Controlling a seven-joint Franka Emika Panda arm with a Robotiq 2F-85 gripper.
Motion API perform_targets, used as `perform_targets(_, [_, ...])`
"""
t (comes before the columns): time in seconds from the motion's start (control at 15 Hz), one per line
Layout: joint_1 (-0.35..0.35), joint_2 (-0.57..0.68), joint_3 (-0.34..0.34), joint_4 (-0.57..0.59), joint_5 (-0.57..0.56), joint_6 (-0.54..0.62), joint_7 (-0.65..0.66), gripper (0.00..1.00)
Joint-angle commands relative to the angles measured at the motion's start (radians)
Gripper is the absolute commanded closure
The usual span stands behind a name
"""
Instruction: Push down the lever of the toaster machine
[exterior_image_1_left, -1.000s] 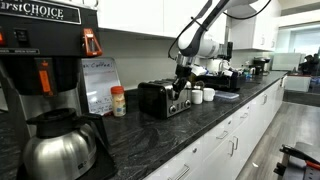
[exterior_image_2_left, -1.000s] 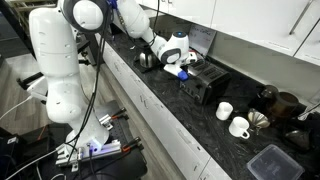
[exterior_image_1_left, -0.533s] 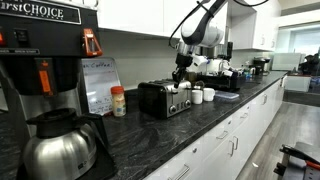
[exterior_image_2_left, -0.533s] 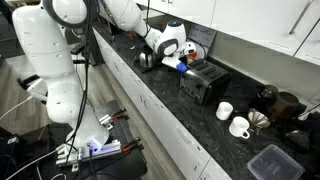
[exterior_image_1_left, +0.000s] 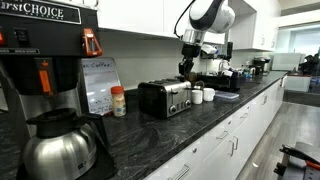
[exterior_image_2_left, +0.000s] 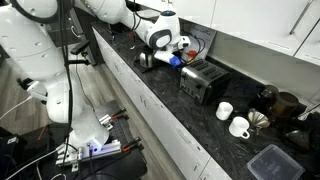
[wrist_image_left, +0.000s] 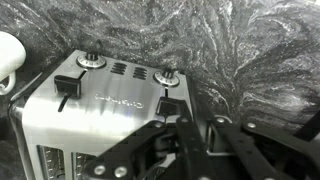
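Backed up off the lever (wrist_image_left: 170, 100) since a second ago; now hanging above the toaster machine (exterior_image_1_left: 165, 97) on the counter (exterior_image_1_left: 160, 135), with gripper (exterior_image_1_left: 186, 68) slightly open and still opening, empty. Probably means press done, though lever position unclear.

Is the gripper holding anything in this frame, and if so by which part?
Nothing is held. The gripper hangs above the toaster machine, fingers slightly open with nothing between them.
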Motion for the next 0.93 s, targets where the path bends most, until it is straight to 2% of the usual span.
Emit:
perform_targets(0.0, [0.019,-0.123,-0.027,-0.080,-0.020,-0.069,0.016,0.53])
perform_targets(0.47, [0.012,-0.303,-0.075,-0.172,-0.055,-0.164,0.056,0.05])
perform_targets(0.6, [0.007,-0.344,-0.092,-0.195,-0.075,-0.186,0.074,0.00])
perform_targets(0.87, [0.001,-0.411,-0.140,-0.234,-0.080,-0.240,0.085,0.00])
